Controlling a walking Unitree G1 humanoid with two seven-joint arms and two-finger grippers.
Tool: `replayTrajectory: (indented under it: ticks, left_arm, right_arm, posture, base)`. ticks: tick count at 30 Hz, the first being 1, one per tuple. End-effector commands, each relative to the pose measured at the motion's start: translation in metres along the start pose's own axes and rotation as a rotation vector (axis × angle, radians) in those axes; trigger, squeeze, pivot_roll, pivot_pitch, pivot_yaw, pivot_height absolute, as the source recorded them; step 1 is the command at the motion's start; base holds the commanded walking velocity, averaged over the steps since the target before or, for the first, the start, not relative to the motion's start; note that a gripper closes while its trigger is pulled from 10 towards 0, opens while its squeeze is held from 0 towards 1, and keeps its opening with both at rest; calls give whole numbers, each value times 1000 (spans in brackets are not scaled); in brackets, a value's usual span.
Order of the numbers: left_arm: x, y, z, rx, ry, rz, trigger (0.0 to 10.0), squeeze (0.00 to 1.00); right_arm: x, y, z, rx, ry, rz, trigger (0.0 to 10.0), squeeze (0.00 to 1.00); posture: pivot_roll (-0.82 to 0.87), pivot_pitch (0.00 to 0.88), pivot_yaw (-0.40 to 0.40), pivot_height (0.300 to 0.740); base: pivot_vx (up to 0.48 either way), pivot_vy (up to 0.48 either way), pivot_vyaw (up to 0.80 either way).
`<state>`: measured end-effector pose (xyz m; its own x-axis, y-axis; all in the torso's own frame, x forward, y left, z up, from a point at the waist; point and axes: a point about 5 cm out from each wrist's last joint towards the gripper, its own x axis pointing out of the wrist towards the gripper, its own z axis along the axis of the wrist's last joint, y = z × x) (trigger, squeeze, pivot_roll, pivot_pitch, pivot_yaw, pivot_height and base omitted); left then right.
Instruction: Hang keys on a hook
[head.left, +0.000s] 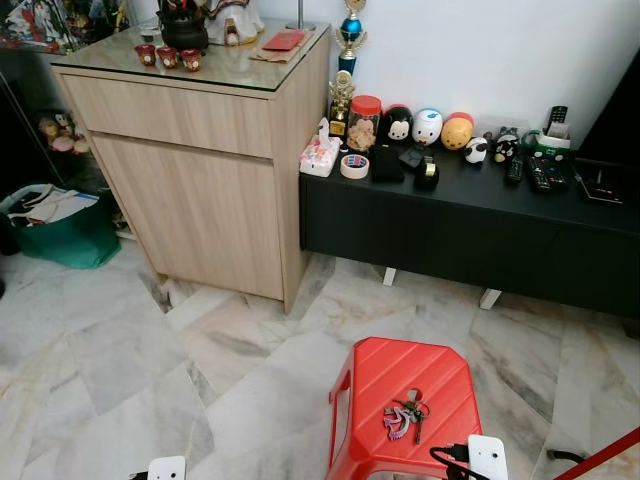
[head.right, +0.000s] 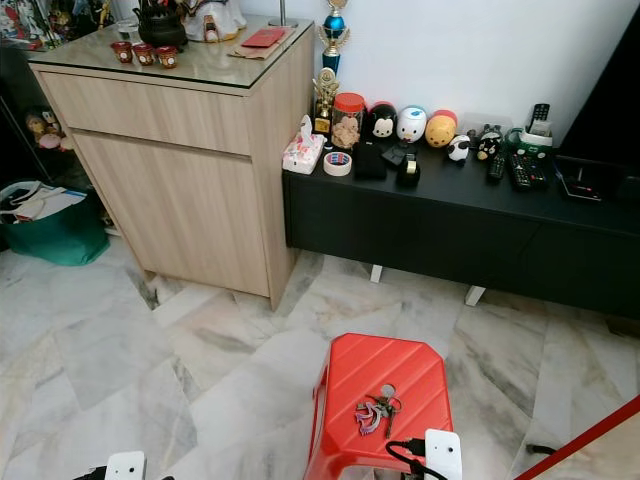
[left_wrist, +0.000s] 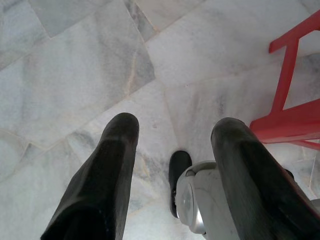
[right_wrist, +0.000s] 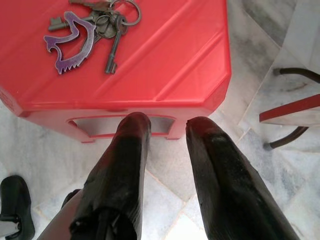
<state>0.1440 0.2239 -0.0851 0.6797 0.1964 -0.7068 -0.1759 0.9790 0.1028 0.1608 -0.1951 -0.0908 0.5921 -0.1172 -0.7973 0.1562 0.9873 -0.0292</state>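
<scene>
The right tool (right_wrist: 167, 150) hangs low at the near edge of the red stool (right_wrist: 165, 60), its two black fingers spread with nothing between them, apparently poised for a reach. The keys (right_wrist: 92, 30) lie flat on the stool's top, just beyond the fingertips and apart from them, a purple bird-shaped fob beside the ring. The left tool (left_wrist: 175, 165) hangs idle over the marble floor (left_wrist: 75, 60), fingers likewise apart. No hook can be made out near the wooden cabinet (head.left: 200, 170).
</scene>
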Motion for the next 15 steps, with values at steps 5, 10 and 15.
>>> replayTrajectory:
  ticks: [5, 10, 15]
  left_arm:
    - [0, 6, 2, 3, -16, 21, 10000, 0]
    - [6, 3, 30, -9, -167, 13, 10000, 0]
    - [8, 3, 56, -24, -299, 18, 10000, 0]
  right_arm:
    - [-1, 0, -1, 13, -19, -1, 10000, 0]
    - [-1, 1, 1, 13, -31, 3, 10000, 0]
    - [0, 1, 3, 14, -45, 7, 10000, 0]
  posture:
    - [63, 0, -51, 652]
    - [68, 0, -52, 652]
    - [68, 0, -53, 652]
  base:
    - [0, 0, 0]
    - [0, 0, 0]
    - [0, 0, 0]
